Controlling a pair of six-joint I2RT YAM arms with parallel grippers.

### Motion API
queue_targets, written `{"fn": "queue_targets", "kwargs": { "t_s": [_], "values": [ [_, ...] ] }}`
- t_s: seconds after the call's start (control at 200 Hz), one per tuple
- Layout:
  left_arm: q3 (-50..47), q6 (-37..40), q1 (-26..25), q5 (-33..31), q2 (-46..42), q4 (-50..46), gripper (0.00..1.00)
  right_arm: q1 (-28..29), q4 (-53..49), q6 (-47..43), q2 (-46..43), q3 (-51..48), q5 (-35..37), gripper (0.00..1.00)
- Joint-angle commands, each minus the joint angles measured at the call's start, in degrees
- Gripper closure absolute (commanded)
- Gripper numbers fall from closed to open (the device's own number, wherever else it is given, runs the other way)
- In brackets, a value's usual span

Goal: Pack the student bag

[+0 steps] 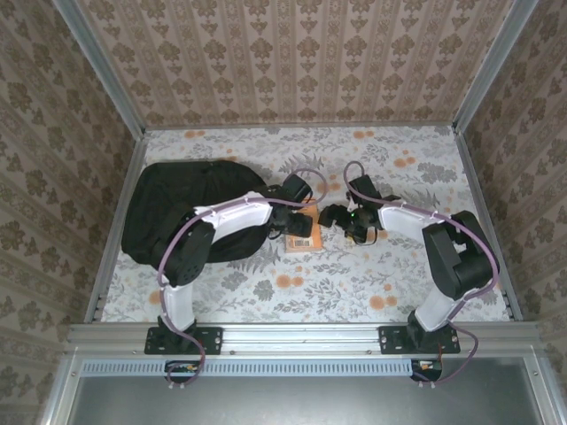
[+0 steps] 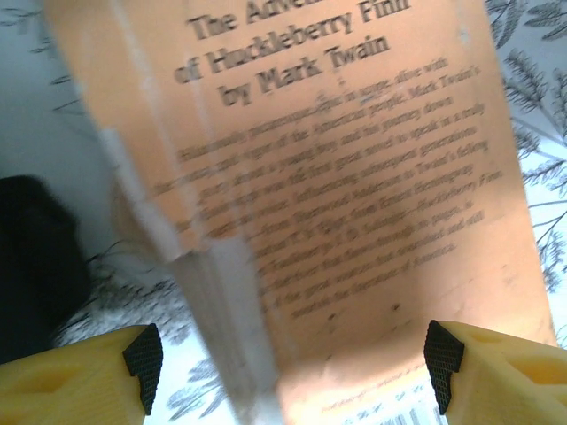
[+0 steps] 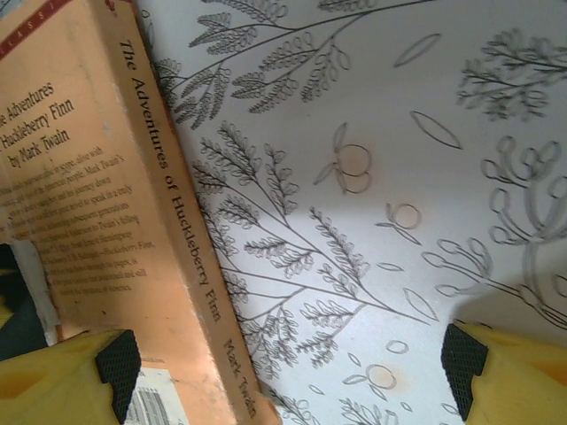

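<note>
Bag: I see the large black soft fabric backpack (image 1: 177, 212) lying on the left side of the floral-patterned bench (image 1: 372, 283), partly under my left arm
Book: an orange paperback, Huckleberry Finn (image 1: 304, 232), lies back cover up near the bag's right edge, between my two grippers
Left gripper (image 2: 288, 359): spread wide over the book's back cover
Right gripper (image 3: 288, 359): spread wide, one pad over the book's barcode corner, the other over bare bench

Floral-print table (image 1: 399, 274) carries 2 things. Black bag (image 1: 168, 212) lies flat. Orange book (image 1: 303, 237) lies just right of bag, back cover up.
</note>
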Motion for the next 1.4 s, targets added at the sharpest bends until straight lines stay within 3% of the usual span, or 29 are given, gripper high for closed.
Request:
{"fn": "queue_targets", "kwargs": {
  "t_s": [0.0, 0.19, 0.57, 0.795, 1.045, 1.28, 1.395],
  "values": [
    [0.1, -2.3, 1.9, 5.2, 2.0, 3.8, 0.19, 0.1, 2.2, 2.5, 2.7, 1.4, -4.3, 0.09],
    [-2.1, -1.6, 2.5, 11.8, 1.9, 10.1, 0.24, -1.0, 10.7, 10.1, 6.1, 0.5, -10.7, 0.09],
    [-3.4, 1.1, 1.5, 17.5, 3.8, 15.3, 0.65, -3.5, 17.5, 14.1, 10.6, 1.6, -14.8, 0.09],
    [-3.1, 0.5, 0.7, 19.7, 5.1, 16.8, 0.83, -3.5, 36.5, 25.3, 12.2, -3.1, -24.9, 0.11],
    [-3.6, 0.2, 0.4, 20.8, 5.4, 18.1, 0.87, -3.4, 41.7, 27.9, 3.9, -6.5, -26.5, 0.12],
    [-4.7, 0.0, 0.3, 22.5, 4.7, 19.6, 0.87, -2.6, 58.8, 36.7, 6.6, -11.5, -27.9, 0.16],
    [-5.0, -0.4, 0.3, 23.7, 4.8, 20.6, 0.88, -1.5, 62.4, 37.6, 8.0, -12.3, -27.3, 0.19]
  ]
}}
